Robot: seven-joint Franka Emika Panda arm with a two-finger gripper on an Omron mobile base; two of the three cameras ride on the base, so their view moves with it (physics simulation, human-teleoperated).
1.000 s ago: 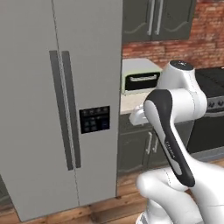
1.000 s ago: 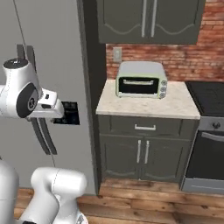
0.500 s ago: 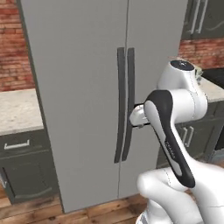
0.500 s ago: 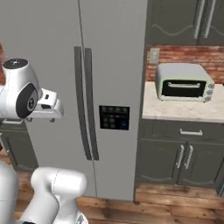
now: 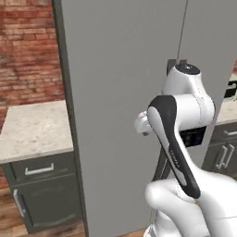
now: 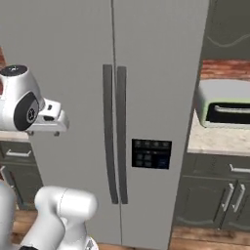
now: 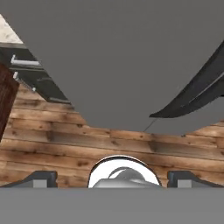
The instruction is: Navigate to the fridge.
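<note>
Facing the fridge (image 6: 156, 58) — flat matte grey, long dark bar handles (image 6: 114, 132).

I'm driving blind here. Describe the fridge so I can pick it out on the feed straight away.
Look for the tall flat light-grey slab between the counters: that is the fridge. Two long dark vertical bar handles run side by side down its middle seam, with a small black dispenser panel just right of them. The dark cabinets and toaster oven beside it sit far lower.
</note>
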